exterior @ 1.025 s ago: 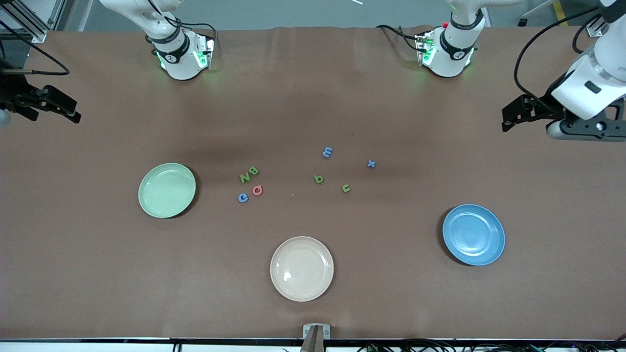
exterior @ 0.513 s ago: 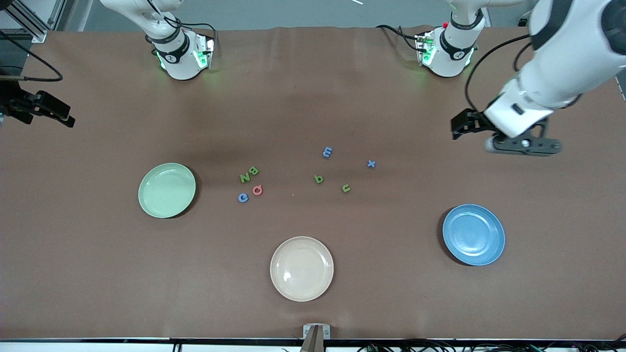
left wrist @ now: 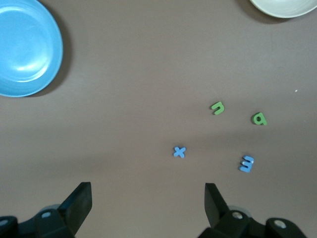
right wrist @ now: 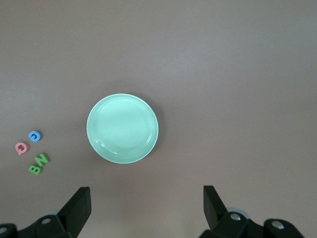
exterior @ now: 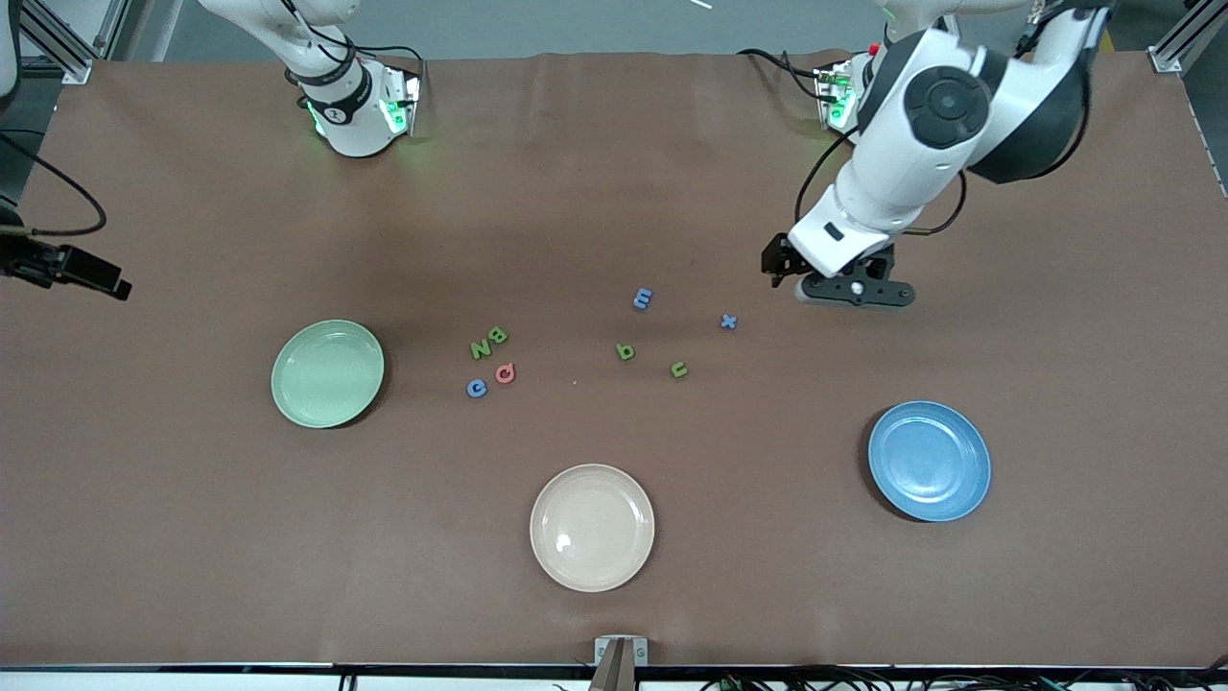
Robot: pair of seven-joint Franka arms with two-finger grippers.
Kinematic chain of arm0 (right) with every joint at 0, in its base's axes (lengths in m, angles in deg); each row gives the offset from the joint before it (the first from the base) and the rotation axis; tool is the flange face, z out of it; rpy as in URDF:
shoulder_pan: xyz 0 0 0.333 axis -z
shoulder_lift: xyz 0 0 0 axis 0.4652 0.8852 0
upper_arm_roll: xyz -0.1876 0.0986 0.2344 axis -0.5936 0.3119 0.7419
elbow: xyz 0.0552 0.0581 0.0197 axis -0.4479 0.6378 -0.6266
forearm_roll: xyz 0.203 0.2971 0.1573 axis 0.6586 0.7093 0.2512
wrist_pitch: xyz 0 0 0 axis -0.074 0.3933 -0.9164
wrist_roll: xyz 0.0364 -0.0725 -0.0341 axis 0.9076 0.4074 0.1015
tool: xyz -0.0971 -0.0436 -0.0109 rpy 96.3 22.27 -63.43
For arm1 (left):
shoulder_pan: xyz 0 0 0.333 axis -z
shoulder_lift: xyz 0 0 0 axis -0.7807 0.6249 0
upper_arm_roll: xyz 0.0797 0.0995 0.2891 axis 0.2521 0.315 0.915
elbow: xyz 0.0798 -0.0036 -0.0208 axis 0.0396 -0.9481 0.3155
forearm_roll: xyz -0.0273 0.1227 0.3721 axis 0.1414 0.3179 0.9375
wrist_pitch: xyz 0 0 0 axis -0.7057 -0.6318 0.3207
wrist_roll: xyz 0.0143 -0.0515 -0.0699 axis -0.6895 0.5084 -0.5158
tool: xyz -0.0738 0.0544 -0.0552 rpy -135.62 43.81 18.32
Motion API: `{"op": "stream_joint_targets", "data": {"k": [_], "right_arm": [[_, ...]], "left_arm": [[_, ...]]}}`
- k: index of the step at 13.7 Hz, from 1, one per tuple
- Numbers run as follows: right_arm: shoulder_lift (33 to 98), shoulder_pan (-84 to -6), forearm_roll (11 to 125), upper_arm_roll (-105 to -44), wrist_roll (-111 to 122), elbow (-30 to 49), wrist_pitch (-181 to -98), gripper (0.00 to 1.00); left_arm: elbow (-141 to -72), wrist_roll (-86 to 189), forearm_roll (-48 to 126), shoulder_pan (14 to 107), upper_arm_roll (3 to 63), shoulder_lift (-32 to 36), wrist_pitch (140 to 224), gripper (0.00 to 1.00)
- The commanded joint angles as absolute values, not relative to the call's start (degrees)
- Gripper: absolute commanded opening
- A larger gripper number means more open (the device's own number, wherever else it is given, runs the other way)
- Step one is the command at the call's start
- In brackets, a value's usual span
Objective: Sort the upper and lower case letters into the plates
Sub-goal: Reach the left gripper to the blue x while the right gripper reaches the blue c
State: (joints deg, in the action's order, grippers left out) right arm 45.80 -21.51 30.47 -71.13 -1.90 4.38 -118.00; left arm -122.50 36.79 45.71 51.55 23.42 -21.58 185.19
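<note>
A pale green plate (exterior: 327, 373) lies toward the right arm's end and a blue plate (exterior: 929, 461) toward the left arm's end; both hold nothing. Between them lie foam letters: green N (exterior: 480, 348) and B (exterior: 497, 336), pink Q (exterior: 505, 372), blue C (exterior: 477, 388), blue m (exterior: 643, 298), blue x (exterior: 728, 321), green b (exterior: 625, 351) and green u (exterior: 678, 369). My left gripper (exterior: 852, 293) (left wrist: 148, 196) hangs open over bare table beside the x. My right gripper (right wrist: 146, 198) is open over the table's end, facing the green plate (right wrist: 123, 128).
A cream-beige plate (exterior: 592, 527) sits nearest the front camera, midway along the table. Both arm bases (exterior: 355, 110) (exterior: 878, 106) stand along the table's back edge. Only a black part of the right hand (exterior: 67, 269) shows at the front view's edge.
The left arm has swung in from the table's end and now hangs over the spot beside the blue x. The right hand shifted slightly at its end. Both grippers stayed open.
</note>
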Motion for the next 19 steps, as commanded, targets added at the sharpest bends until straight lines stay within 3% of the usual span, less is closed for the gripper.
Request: {"op": "stream_joint_targets", "data": {"k": [1, 4, 7, 11, 14, 19], "right_arm": [[52.62, -20.69, 29.57, -70.54, -1.25, 3.06, -118.85, 1.0], [55.38, -18.93, 30.88, -70.28, -1.24, 4.55, -123.4, 1.0], [55.64, -22.26, 34.22, -70.1, -8.68, 6.75, -126.4, 1.0], [58.36, -31.56, 34.31, -70.18, -22.56, 9.73, -133.5, 1.0], [58.98, -39.03, 34.31, -70.19, -34.17, 15.62, -143.16, 1.0], [68.19, -45.47, 34.22, -70.19, -47.55, 16.78, -156.26, 0.99]], "left_arm": [[-129.16, 36.63, 46.79, 52.2, 22.96, -21.17, 193.58, 1.0], [-133.38, 36.54, 47.85, 53.26, 22.96, -18.44, 202.1, 1.0], [-134.01, 36.46, 49.5, 54.83, 22.96, -15.19, 204.5, 1.0], [-134.19, 32.34, 53.64, 56.77, 22.96, -11.41, 207.14, 0.97], [-134.27, 28.73, 57.85, 57.3, 22.87, -9.04, 207.67, 0.94], [-134.36, 24.25, 61.73, 58.62, 22.96, -2.89, 212.76, 0.88]]}}
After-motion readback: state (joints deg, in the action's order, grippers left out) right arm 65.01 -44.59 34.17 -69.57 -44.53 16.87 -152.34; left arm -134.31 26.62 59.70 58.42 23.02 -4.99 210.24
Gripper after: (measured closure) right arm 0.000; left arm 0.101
